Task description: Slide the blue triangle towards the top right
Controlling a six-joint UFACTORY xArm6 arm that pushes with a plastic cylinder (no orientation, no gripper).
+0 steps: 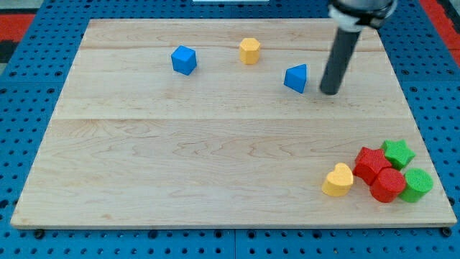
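Note:
The blue triangle (295, 78) lies on the wooden board (215, 144) in the upper right part of the view. My tip (329, 91) is the lower end of the dark rod and rests on the board just to the right of the blue triangle and slightly below it, with a small gap between them. The rod rises toward the view's top right.
A blue cube (184, 60) and a yellow hexagonal block (249, 51) sit near the view's top. At the bottom right lie a yellow heart (338, 180), two red blocks (371, 164) (388, 185), a green star (398, 153) and a green block (417, 184).

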